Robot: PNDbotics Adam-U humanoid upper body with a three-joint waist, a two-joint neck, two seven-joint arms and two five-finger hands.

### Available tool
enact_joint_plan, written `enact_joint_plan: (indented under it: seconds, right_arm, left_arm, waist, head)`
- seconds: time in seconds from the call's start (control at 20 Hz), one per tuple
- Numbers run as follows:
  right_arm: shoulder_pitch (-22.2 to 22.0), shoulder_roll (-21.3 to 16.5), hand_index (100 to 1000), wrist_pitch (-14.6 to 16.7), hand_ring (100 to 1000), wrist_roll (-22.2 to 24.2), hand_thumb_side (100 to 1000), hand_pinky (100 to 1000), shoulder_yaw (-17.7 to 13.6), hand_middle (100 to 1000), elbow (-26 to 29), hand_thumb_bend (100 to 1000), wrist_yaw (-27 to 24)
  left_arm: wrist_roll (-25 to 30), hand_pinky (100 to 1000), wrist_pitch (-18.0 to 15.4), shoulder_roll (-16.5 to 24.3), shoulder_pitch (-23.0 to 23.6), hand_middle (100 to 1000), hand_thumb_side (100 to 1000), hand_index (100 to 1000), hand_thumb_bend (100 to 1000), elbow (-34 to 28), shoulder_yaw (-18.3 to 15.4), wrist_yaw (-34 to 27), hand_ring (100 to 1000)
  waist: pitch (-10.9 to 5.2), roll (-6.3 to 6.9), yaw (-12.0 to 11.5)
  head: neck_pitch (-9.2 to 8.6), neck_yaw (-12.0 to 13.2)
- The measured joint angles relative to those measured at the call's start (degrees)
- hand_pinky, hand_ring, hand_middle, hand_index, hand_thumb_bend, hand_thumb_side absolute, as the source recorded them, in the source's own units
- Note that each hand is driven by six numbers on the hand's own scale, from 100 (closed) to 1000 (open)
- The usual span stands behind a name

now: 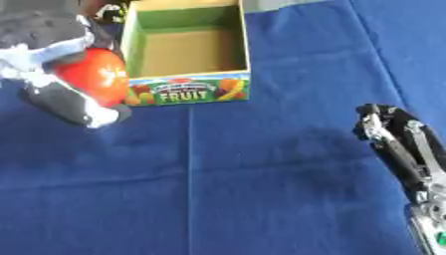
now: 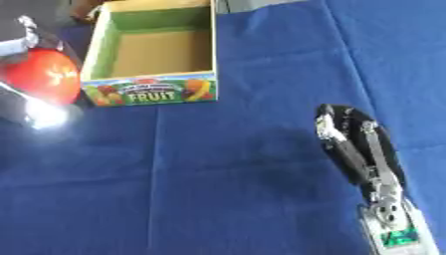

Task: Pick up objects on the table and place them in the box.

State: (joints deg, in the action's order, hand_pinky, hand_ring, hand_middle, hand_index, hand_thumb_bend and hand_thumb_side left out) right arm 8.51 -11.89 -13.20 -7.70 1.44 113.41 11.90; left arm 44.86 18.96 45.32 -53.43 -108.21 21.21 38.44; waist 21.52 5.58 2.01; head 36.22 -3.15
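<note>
**Tomato held at left of box**

Tomato (image 1: 94, 75): red, round, shiny highlight on its front. It sits in the left hand (image 1: 52, 60) at upper left, just beside the box's left wall and outside it, above the counter. Fingers (image 1: 65, 102) are curled round the tomato from above and below; clamped on it.

Box (image 1: 188, 89): open-topped cardboard, green inner walls, brown floor, front panel printed "FRUIT" with fruit pictures. Nothing visible inside. It stands at the far side of the counter (image 1: 244, 189), which is covered in blue cloth.

Right hand (image 2: 353, 144): lower right, well apart from box and tomato, fingers bent, together and pointing away, holding nothing.
</note>
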Motion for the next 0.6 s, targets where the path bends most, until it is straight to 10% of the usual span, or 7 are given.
enact_joint_plan:
  seconds: [0.6]
  right_arm:
    - [-0.27,-0.45,701,0.35,595,0.40,656,639,0.48,499,0.00,100,-0.42]
  left_arm:
    - [-4.32,100,-0.43,-8.08,-10.72,440,231,693,120,10.12,-2.22,6.05,408]
  waist:
    - [0.20,0.35,1.68]
  head:
    - [0.26,2.40]
